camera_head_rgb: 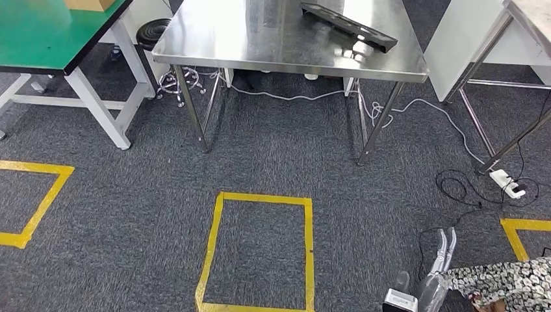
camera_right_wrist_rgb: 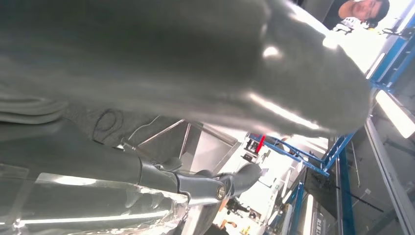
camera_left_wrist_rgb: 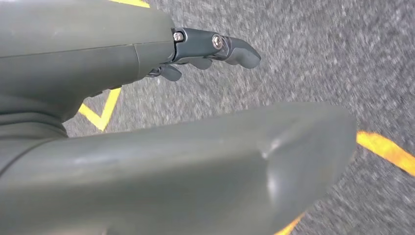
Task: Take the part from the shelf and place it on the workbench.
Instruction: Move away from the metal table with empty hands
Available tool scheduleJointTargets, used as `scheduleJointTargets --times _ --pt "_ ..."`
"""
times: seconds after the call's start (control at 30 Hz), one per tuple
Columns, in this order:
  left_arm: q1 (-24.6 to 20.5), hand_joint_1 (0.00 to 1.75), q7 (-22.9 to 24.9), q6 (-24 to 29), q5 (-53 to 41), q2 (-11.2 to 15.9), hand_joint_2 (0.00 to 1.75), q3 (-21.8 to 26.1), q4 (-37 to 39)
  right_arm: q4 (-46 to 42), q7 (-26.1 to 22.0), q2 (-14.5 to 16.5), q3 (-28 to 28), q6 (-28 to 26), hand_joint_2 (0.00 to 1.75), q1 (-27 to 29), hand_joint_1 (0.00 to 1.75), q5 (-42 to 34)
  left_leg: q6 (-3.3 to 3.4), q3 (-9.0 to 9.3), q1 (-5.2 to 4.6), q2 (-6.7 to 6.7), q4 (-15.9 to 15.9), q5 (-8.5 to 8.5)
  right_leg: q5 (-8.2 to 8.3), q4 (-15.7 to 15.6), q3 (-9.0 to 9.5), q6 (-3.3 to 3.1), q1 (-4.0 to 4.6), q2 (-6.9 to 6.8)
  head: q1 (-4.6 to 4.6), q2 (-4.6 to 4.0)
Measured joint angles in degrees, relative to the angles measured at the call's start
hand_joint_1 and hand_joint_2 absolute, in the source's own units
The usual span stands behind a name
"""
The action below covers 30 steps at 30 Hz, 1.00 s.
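Right hand: clear-wrapped, fingers stretched out, holding no part, low at the robot's right side.
Left hand: fingers apart, empty.
Worktop: ahead and leftward of the right hand, which looks nearer.

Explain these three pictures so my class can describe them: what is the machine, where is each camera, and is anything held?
This is a walking humanoid robot with two arms. The wide picture comes from its head, looking down at a steel table with a dark flat piece lying on it, a green table beside it, and yellow tape squares on the carpet. A person's patterned sleeve is at the lower right.

The other two cameras sit at the wrists. The left robot hand hangs over the carpet, holding nothing. The right robot hand points up towards blue racking; something clear and glossy is wrapped around the hand itself, and it holds no part.
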Motion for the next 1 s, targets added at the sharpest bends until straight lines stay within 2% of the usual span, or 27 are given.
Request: scheduleJointTargets --times 0.03,0.07,0.1,0.13,0.17,0.2,0.23,0.27,0.3,0.33,0.4,0.43,0.47,0.5,0.57,0.6,0.63,0.67,0.73,0.77,0.8,0.87,0.93,1.0 --pt "-0.02 0.00 -0.02 -0.11 -0.06 -0.01 0.00 -0.02 0.00 -0.01 0.00 -0.01 -0.07 0.00 0.00 0.11 0.00 -0.01 -0.02 -0.77 -0.01 0.09 0.02 0.59 -1.62 3.76 -1.07 0.20 -0.18 0.04 0.08 0.00" --pt "-0.03 0.00 -0.03 -0.23 -0.15 -0.02 0.00 -0.05 0.00 -0.01 0.00 -0.02 -0.13 0.00 0.00 0.24 0.00 -0.01 -0.15 -1.53 -0.01 0.16 0.06 1.17 -2.21 6.65 -1.54 0.69 -0.35 0.06 0.10 0.00" --pt "-0.02 0.00 -0.04 -0.29 -0.26 -0.05 0.00 -0.12 0.01 -0.03 0.00 -0.03 -0.17 0.00 0.00 0.36 0.00 -0.02 -0.36 -2.26 0.00 0.22 0.10 1.73 -1.66 7.76 -1.08 1.39 -0.55 0.07 0.12 0.00" --pt "-0.01 0.00 -0.04 -0.32 -0.33 -0.09 0.00 -0.20 0.01 -0.07 0.00 -0.03 -0.20 0.01 0.00 0.47 0.00 -0.02 -0.62 -2.91 0.04 0.24 0.15 2.24 -0.31 6.49 0.50 2.09 -0.78 0.06 0.12 0.00" --pt "-0.01 0.00 -0.04 -0.34 -0.38 -0.15 0.00 -0.30 0.01 -0.14 0.00 -0.04 -0.22 0.01 0.00 0.54 0.00 -0.02 -0.94 -3.48 0.08 0.24 0.26 2.69 1.08 3.08 3.16 2.61 -1.05 0.04 0.12 0.00" --pt "-0.01 0.00 -0.04 -0.35 -0.40 -0.21 0.00 -0.39 0.01 -0.25 0.00 -0.04 -0.23 0.01 0.00 0.58 0.00 -0.02 -1.29 -3.98 0.05 0.23 0.41 3.07 1.86 -1.50 6.54 2.82 -1.21 0.03 0.16 0.00" --pt "-0.02 0.00 -0.04 -0.35 -0.43 -0.24 0.00 -0.46 0.01 -0.42 0.00 -0.04 -0.25 0.01 0.00 0.59 0.00 -0.03 -1.67 -4.42 -0.03 0.23 0.68 3.38 1.85 -6.10 9.55 2.67 -1.14 0.09 0.15 0.00" --pt "-0.03 0.00 -0.05 -0.34 -0.48 -0.26 0.00 -0.52 0.00 -0.57 0.00 -0.04 -0.27 0.01 0.00 0.61 0.00 -0.05 -2.08 -4.74 -0.13 0.21 0.93 3.71 1.49 -9.45 11.46 2.35 -1.02 0.13 0.12 0.00" --pt "-0.04 0.00 -0.06 -0.32 -0.55 -0.26 0.00 -0.55 0.00 -0.70 0.00 -0.04 -0.32 0.01 0.00 0.65 0.00 -0.09 -2.44 -4.97 -0.19 0.20 1.10 4.01 1.04 -11.22 12.34 2.02 -0.80 0.20 0.07 0.00" --pt "-0.02 0.00 -0.07 -0.31 -0.64 -0.26 0.00 -0.57 0.00 -0.81 0.00 -0.03 -0.41 0.01 0.00 0.75 0.00 -0.14 -2.79 -5.10 -0.15 0.20 1.21 4.32 0.89 -11.81 12.24 1.66 -0.65 0.26 -0.01 0.00" --pt "0.02 0.00 -0.07 -0.35 -0.86 -0.23 0.00 -0.58 0.00 -0.92 0.00 0.01 -0.63 0.01 0.00 0.95 0.00 -0.19 -3.39 -5.52 0.22 0.10 1.82 3.92 1.31 -11.64 11.91 0.83 -1.31 0.23 -0.10 0.00" --pt "0.04 0.00 -0.05 -0.39 -0.96 -0.21 0.00 -0.58 0.00 -0.99 0.00 0.05 -0.72 0.01 0.00 1.02 0.00 -0.20 -3.59 -5.86 0.38 0.05 2.56 3.13 1.56 -11.66 11.94 0.30 -1.63 0.20 -0.14 0.00" --pt "0.05 0.00 -0.05 -0.42 -1.02 -0.19 0.00 -0.59 0.00 -1.09 0.00 0.13 -0.77 0.01 0.00 1.05 0.00 -0.19 -3.74 -6.57 0.54 -0.03 4.31 1.57 1.81 -11.68 11.98 -0.27 -1.87 0.14 -0.20 0.00" --pt "0.05 0.00 -0.03 -0.45 -1.05 -0.18 0.00 -0.60 0.00 -1.20 0.00 0.20 -0.81 0.01 0.00 1.06 0.00 -0.19 -3.85 -7.58 0.58 -0.11 7.03 -0.37 2.00 -11.67 11.94 -0.69 -1.70 0.08 -0.23 0.00" --pt "0.05 0.00 0.02 -0.61 -1.11 -0.18 0.00 -0.63 0.00 -1.35 0.00 0.33 -0.89 0.01 0.00 1.19 0.00 -0.19 -4.23 -10.28 0.72 -0.23 14.76 -4.37 2.35 -11.59 11.63 -1.34 -1.33 -0.03 -0.24 0.00" --pt "0.06 0.00 0.05 -0.72 -1.14 -0.17 0.00 -0.66 0.00 -1.37 0.00 0.37 -0.95 0.01 0.00 1.32 0.00 -0.19 -4.40 -11.06 0.80 -0.26 17.65 -5.32 2.45 -11.49 11.48 -1.44 -1.17 -0.05 -0.22 0.00" --pt "0.06 0.00 0.10 -0.80 -1.20 -0.15 0.00 -0.70 0.00 -1.38 0.00 0.40 -1.03 0.01 0.00 1.47 0.00 -0.19 -4.52 -10.94 0.89 -0.25 18.66 -5.21 2.48 -11.32 11.36 -1.47 -1.05 -0.05 -0.22 0.00" --pt "0.05 0.00 0.14 -0.85 -1.32 -0.12 0.00 -0.76 0.00 -1.38 0.00 0.42 -1.11 0.01 0.00 1.59 0.00 -0.19 -4.53 -9.62 0.98 -0.23 17.13 -4.01 2.46 -11.13 11.31 -1.45 -1.00 0.02 -0.24 0.00" --pt "0.01 0.00 0.21 -0.91 -1.58 -0.03 0.00 -0.86 0.00 -1.44 0.00 0.45 -1.26 0.01 0.00 1.68 0.00 -0.19 -4.28 -5.11 1.13 -0.28 9.92 -1.06 2.31 -10.73 11.18 -1.27 -0.95 0.19 -0.26 0.00" --pt "-0.02 0.00 0.22 -0.92 -1.67 0.02 0.00 -0.89 0.00 -1.51 0.00 0.47 -1.32 0.01 0.00 1.71 0.00 -0.19 -4.05 -3.19 1.09 -0.36 6.64 -0.21 2.24 -10.58 10.95 -1.07 -0.80 0.28 -0.24 0.00" --pt "-0.06 0.00 0.22 -0.93 -1.72 0.05 0.00 -0.91 0.00 -1.62 0.00 0.50 -1.38 0.01 0.00 1.74 0.00 -0.19 -3.80 -2.11 0.94 -0.43 4.63 -0.02 2.18 -10.50 10.66 -0.76 -0.63 0.31 -0.21 0.00" --pt "-0.13 0.00 0.25 -0.94 -1.76 0.04 0.00 -0.96 0.00 -1.86 0.01 0.56 -1.47 0.01 0.00 1.85 0.00 -0.16 -3.49 -1.77 0.58 -0.49 3.36 -0.21 2.08 -10.27 10.02 -0.32 -0.10 0.29 -0.12 0.00" --pt "-0.14 0.00 0.28 -0.94 -1.79 -0.03 0.00 -0.99 0.00 -2.00 0.06 0.60 -1.52 0.01 0.00 1.93 0.00 -0.13 -3.44 -1.96 0.20 -0.51 3.02 -0.19 2.00 -10.09 9.68 -0.16 0.13 0.24 0.02 0.00" --pt "-0.11 0.00 0.30 -0.93 -1.84 -0.04 0.00 -0.99 0.00 -2.05 0.32 0.60 -1.56 0.01 0.00 1.97 0.00 -0.16 -3.33 -2.11 -0.28 -0.53 2.98 -0.08 2.11 -10.08 9.50 0.05 0.03 0.21 0.08 0.00"
